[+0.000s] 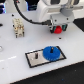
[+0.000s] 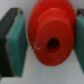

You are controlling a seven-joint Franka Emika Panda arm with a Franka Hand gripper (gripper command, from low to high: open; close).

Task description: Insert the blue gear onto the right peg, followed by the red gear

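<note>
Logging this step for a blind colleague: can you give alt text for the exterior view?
The gripper holds the red gear above a white table. Below, the blue gear sits at the right end of a grey plate; a second peg stands bare.

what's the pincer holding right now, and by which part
The pincer holds the red gear, its fingers pressed against the toothed rim on opposite sides, leaving the centre hole clear.

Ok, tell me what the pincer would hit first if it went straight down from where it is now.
Probably bare white table. The pincer, holding the red gear, appears beyond the blue gear on the grey plate, though depth is unclear.
</note>
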